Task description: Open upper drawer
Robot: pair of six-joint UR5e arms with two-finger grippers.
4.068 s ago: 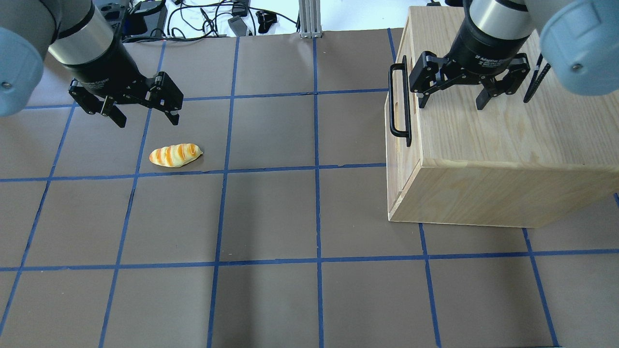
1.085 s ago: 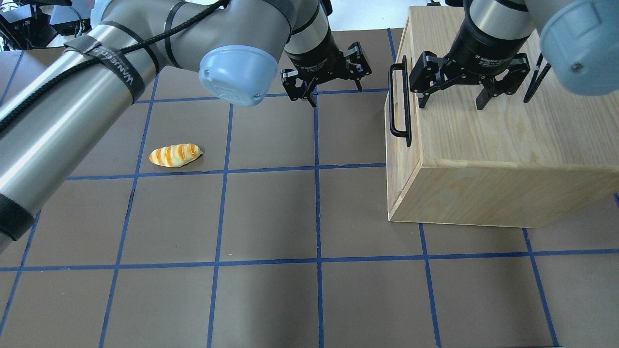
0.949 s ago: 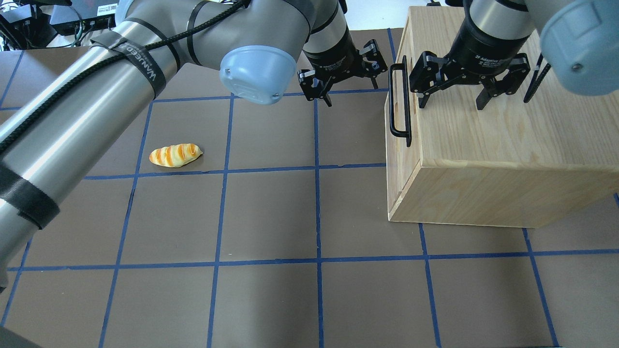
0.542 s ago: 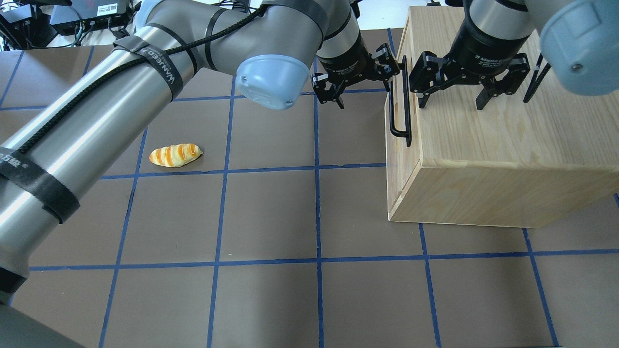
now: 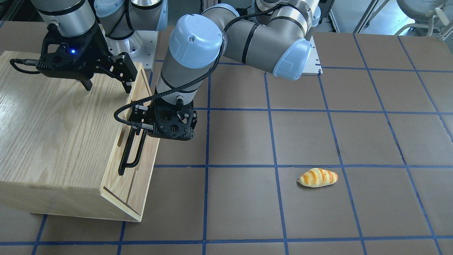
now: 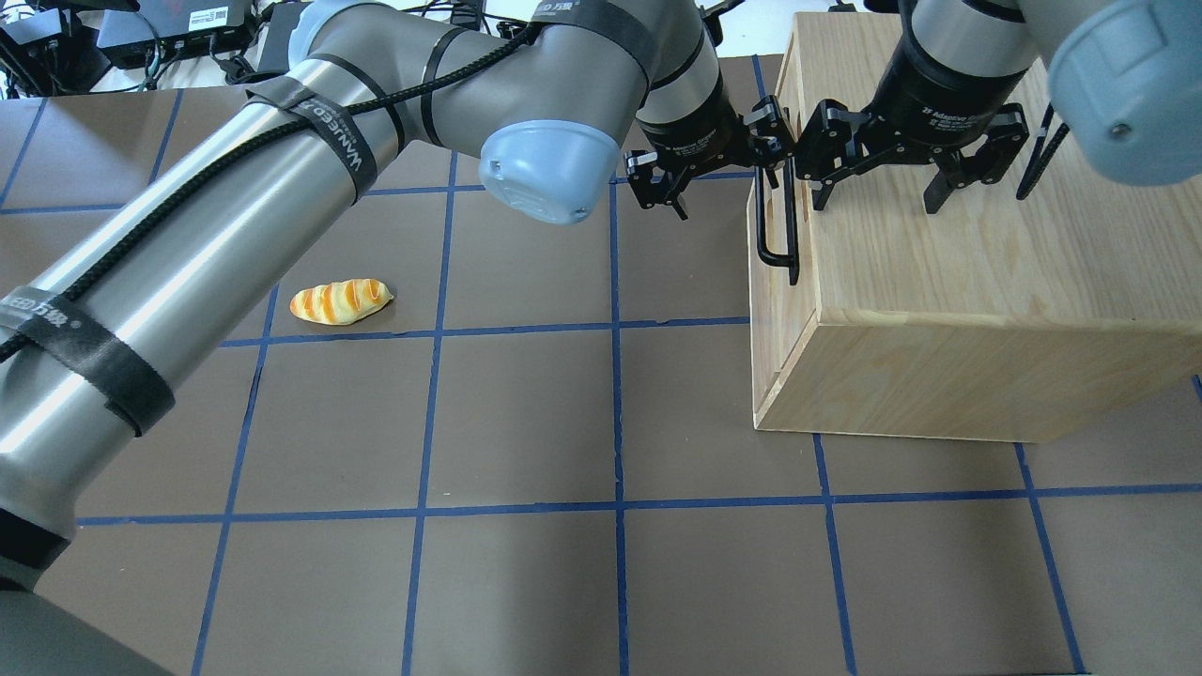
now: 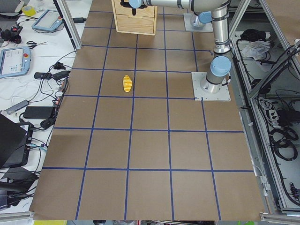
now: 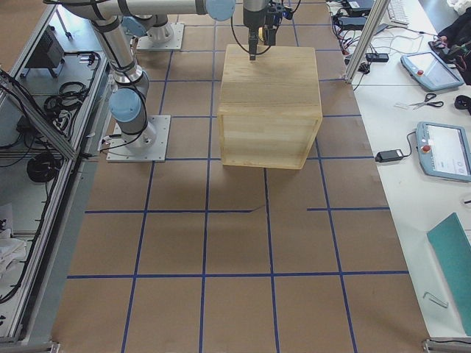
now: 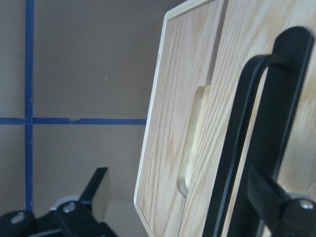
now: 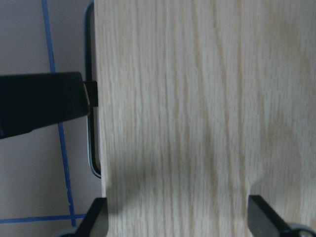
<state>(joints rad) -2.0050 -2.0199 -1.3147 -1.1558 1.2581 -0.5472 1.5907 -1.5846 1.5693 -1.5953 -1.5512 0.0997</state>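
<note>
Overhead: your left gripper [image 6: 726, 178] sits at the black handle [image 6: 778, 239] of the shut upper drawer [image 6: 794, 310]. The right gripper [image 6: 880, 193] hangs wide open over the cabinet [image 6: 948, 282], empty. Left wrist view: jaws spread wide, bar seemingly between them, ungripped.

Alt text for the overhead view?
The left end effector, open, is at the far end of the black handle on the drawer. The right end effector hovers open over the cabinet; a bread roll lies on the table.

Bright, even overhead light; soft shadows, blurry wrist close-ups.
</note>
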